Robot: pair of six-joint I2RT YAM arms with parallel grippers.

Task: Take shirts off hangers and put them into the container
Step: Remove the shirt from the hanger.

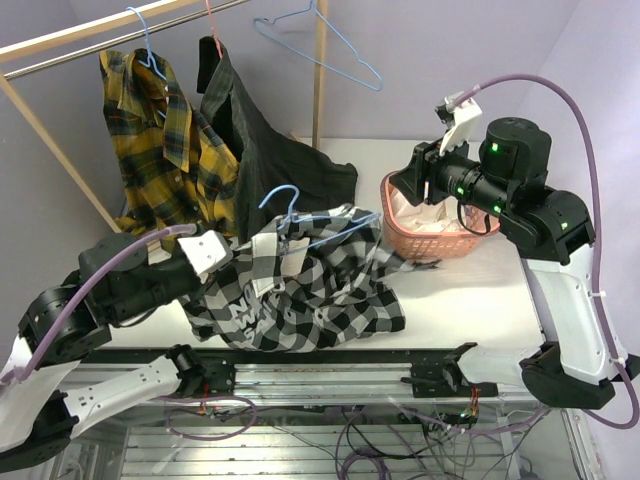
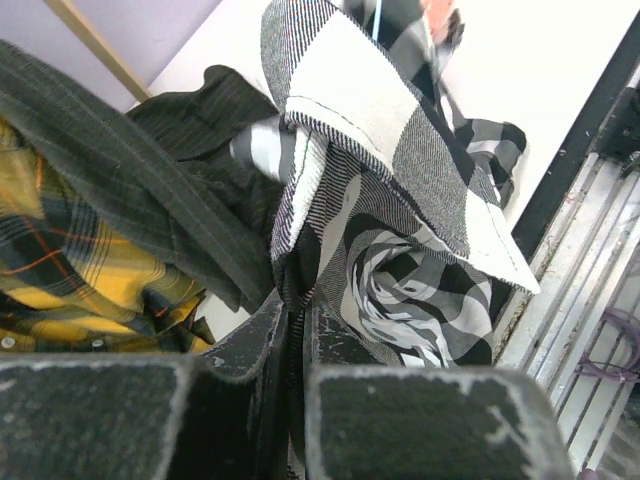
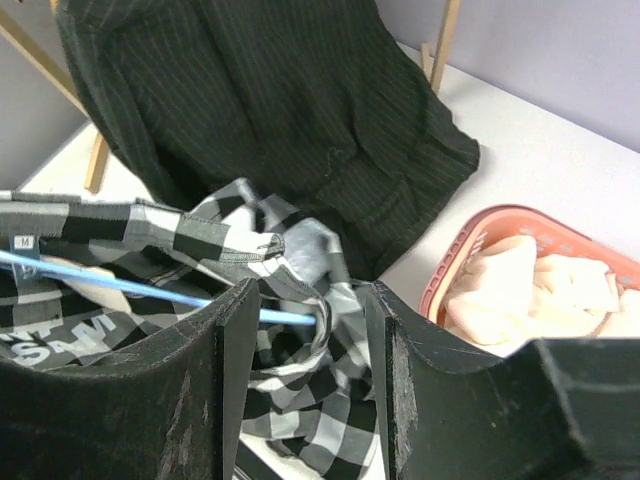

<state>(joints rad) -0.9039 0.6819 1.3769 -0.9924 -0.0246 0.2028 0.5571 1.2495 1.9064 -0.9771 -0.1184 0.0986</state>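
Your left gripper (image 2: 295, 330) is clamped on a fold of the black-and-white checked shirt (image 1: 310, 300), with cloth pinched between its fingers. Your right gripper (image 3: 305, 330) has its jaws apart and holds nothing; it hangs over that shirt's far edge, just beside the salmon-pink laundry basket (image 1: 440, 250).

Checked shirt: held up above the table (image 1: 470, 300), large woven checks, collar and size label turned up. A light blue wire hanger (image 3: 120, 285) is threaded through it, hook standing clear above the cloth.

White shirt (image 1: 430, 215): crumpled inside the basket.

Charcoal pinstriped shirt (image 1: 270, 150): hangs from a pink hanger (image 1: 210, 30) on the rack, tail draped on the table behind the checked one.

Yellow-and-black plaid shirt (image 1: 160, 140): hangs on the rack to its left.
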